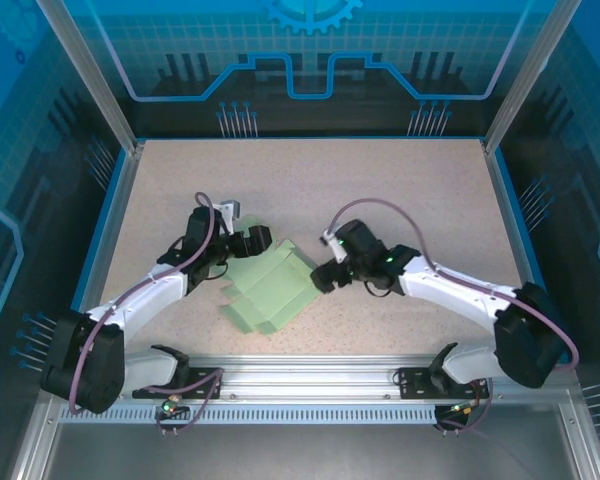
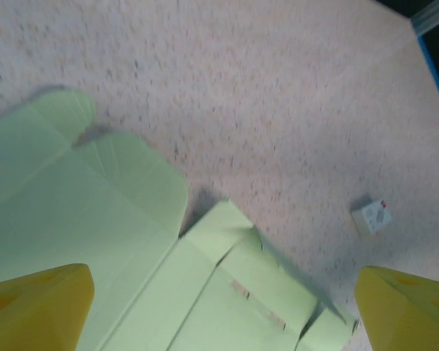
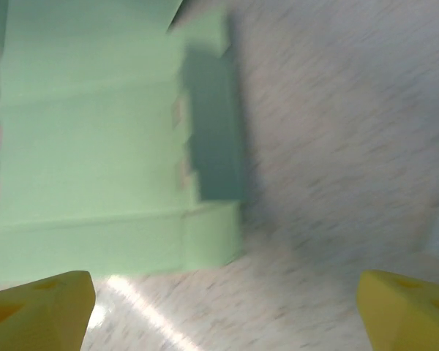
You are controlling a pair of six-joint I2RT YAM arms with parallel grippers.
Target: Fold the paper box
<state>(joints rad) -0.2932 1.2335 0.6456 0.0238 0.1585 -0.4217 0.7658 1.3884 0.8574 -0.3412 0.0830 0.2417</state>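
The left hand (image 1: 252, 241) is spread wide at the far left corner of the paper box (image 1: 270, 290), one yellow finger (image 2: 36, 303) over the card. The box is an unfolded pale green sheet lying flat mid-bench (image 1: 400, 180), with a small white tag (image 2: 372, 216) near it. The right hand (image 1: 325, 276), also spread wide, is at the sheet's right edge.

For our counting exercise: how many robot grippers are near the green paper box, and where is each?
2. The left gripper is at the upper-left edge of the paper box; the right gripper is at its right edge. No others seem hidden.
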